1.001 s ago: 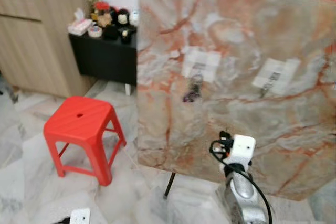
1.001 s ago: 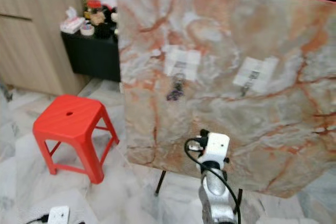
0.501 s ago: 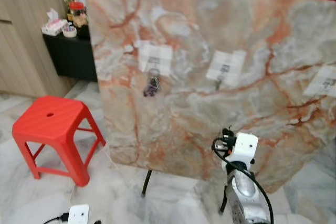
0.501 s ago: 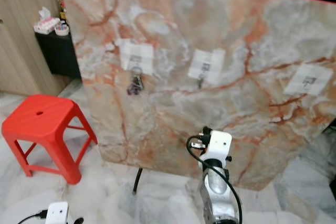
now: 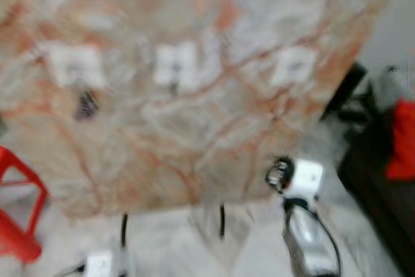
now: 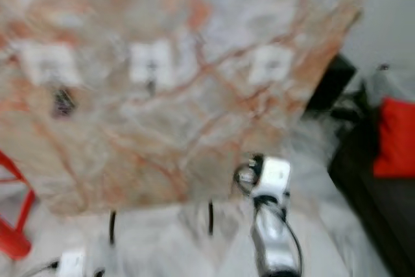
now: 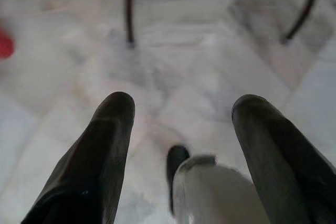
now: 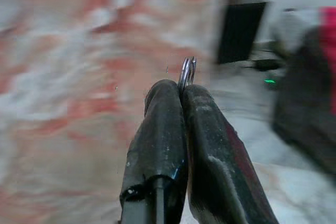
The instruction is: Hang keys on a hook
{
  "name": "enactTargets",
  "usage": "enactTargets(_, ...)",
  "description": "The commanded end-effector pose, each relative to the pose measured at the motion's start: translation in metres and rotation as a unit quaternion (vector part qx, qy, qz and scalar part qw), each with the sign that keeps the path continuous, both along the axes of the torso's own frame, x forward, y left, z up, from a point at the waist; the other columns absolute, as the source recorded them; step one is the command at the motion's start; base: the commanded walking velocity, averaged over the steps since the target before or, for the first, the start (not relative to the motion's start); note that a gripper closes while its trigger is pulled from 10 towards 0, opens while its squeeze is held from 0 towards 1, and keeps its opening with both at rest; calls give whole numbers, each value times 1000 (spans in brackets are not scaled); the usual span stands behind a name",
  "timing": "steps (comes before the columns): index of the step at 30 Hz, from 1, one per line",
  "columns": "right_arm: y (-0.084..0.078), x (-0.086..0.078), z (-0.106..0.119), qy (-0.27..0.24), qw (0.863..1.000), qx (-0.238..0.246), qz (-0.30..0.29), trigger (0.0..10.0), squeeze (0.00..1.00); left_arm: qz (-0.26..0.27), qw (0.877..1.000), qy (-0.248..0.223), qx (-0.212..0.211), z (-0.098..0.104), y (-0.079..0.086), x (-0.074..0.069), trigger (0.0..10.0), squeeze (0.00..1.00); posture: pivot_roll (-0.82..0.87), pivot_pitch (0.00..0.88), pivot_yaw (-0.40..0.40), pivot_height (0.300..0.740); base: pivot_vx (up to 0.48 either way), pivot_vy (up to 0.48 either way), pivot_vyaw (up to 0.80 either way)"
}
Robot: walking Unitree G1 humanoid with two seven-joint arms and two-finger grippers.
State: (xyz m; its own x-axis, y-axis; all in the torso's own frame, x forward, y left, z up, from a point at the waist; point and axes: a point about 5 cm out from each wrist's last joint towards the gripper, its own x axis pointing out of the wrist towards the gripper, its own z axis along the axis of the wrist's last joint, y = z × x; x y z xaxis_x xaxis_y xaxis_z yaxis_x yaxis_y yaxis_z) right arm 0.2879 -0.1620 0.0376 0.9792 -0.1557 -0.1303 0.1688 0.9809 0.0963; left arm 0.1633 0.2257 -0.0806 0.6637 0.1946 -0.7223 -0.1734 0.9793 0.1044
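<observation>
— Marbled in red and grey, the upright board (image 5: 162,95) carries three white hook patches; how far along is the hanging?

— Not done, I judge. The right gripper (image 8: 181,90) has its fingers pressed together on a metal key ring (image 8: 187,70), well short of the board.

— Any hook taken?

— A dark bunch (image 5: 85,103) hangs at the left patch; the middle hook (image 5: 175,68) holds a small key, though blurred.

— The left gripper (image 7: 181,114)?

— Spread apart, idle over the floor.
</observation>
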Motion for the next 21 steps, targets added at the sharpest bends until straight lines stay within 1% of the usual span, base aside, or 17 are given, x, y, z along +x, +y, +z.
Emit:
enactTargets(1, 6, 2, 3, -9, 1000, 5, 2, 10000, 0, 3, 1000, 15, 10, -1, 10, -7, 10000, 0, 39, 0, -96, 740, 0, 0, 0)
enactTargets(9, -2, 7, 8, -20, 1000, -7, -16, 10000, 0, 3, 1000, 18, 9, -2, 10, -8, 10000, 0, 33, 0, -88, 740, 0, 0, 0)
enactTargets(13, -8, 11, 16, -36, 999, -16, -35, 10000, 0, 0, 1000, 22, 11, -2, 10, -9, 10000, 0, 30, 0, -84, 740, 0, 0, 0)
enactTargets(21, -14, 19, 28, -64, 996, -27, -49, 10000, 0, 2, 1000, 27, 14, -3, 13, -12, 10000, 0, 31, 0, -77, 740, 0, 0, 0)
